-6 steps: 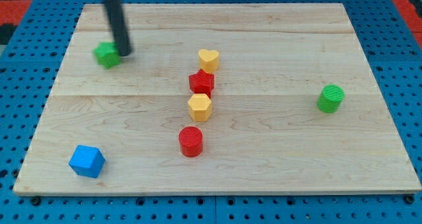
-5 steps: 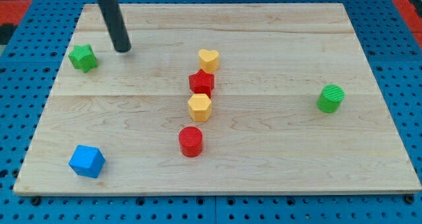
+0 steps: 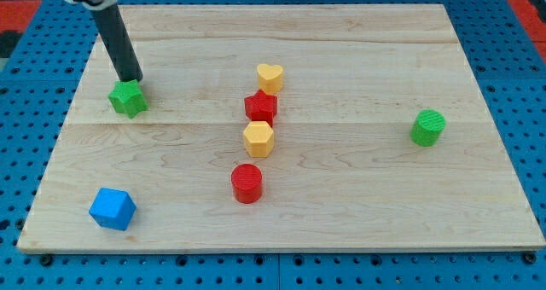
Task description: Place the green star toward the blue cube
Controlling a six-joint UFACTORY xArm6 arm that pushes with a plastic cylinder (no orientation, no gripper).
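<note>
The green star lies on the wooden board near the view's left edge, in the upper half. My tip rests just above the star, touching its upper edge; the dark rod leans up toward the view's top left. The blue cube sits near the board's lower left corner, well below the star.
A column stands in the board's middle: yellow heart, red star, yellow hexagon, red cylinder. A green cylinder sits at the view's right. The board lies on a blue pegboard.
The rod moved left and down from the star's right side to its top. The green star slid left, then down and right, now lower on the board.
</note>
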